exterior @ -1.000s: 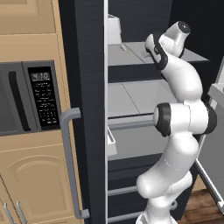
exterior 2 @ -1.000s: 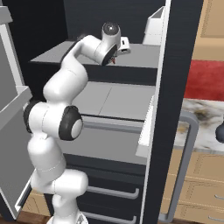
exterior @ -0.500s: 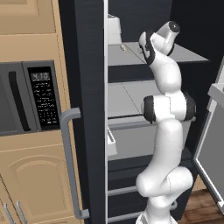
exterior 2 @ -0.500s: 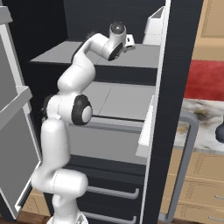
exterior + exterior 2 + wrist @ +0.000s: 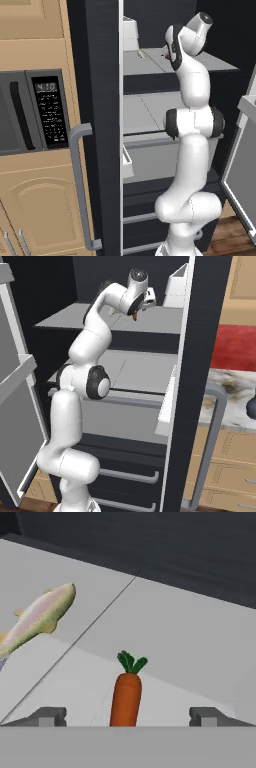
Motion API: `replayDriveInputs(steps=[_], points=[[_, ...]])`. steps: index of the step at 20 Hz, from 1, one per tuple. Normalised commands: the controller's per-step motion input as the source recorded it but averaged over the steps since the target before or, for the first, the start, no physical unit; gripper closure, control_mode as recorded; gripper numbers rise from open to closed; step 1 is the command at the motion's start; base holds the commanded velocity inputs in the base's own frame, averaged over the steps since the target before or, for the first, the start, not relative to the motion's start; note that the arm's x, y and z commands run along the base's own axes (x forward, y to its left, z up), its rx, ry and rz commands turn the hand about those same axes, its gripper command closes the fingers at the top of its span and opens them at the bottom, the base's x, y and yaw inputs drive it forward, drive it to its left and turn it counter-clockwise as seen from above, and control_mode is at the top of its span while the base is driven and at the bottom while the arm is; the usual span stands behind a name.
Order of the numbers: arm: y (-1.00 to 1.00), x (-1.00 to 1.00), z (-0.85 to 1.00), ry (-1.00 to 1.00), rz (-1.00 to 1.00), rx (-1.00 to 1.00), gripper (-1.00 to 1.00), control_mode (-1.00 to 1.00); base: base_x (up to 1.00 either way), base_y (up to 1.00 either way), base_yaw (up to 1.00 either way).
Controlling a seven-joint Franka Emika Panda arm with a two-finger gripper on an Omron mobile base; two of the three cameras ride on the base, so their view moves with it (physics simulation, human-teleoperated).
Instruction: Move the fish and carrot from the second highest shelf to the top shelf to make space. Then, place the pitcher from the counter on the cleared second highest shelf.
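The carrot (image 5: 126, 694), orange with a green top, lies on the top shelf (image 5: 190, 637) between my gripper's (image 5: 128, 716) fingertips (image 5: 47, 716), which stand wide apart and clear of it. The gripper is open. The fish (image 5: 37, 617), pale and speckled, rests on the same slab to the left of the carrot. From the side, the gripper (image 5: 141, 306) hovers just over the top shelf (image 5: 155, 321) with the carrot (image 5: 134, 317) at its tips. The second highest shelf (image 5: 135, 368) lies bare below. The pitcher (image 5: 251, 406) stands on the counter at the far right.
A white bin (image 5: 175, 286) sits on the inside of the right fridge door. The open fridge door (image 5: 15, 406) stands on the left, the other open door on the right. A microwave (image 5: 35, 115) is set into the cabinets left of the fridge.
The arm has straightened, with its elbow swung in from the side to stand upright under the hand. The gripper has stayed over the top shelf, shifting only slightly.
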Motion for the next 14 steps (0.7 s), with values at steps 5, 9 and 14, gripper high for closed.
replayDriveInputs(steps=[5, 9, 14], points=[[0.42, -0.99, -0.54, -0.05, 0.00, -0.13, -1.00, -1.00, 0.00, 0.00, 0.00], [0.17, -0.99, -0.46, -0.25, 0.00, -0.12, -1.00, -1.00, 0.00, 0.00, 0.00], [0.13, -1.00, -0.42, -0.42, 0.00, -0.11, -1.00, -1.00, 0.00, 0.00, 0.00]])
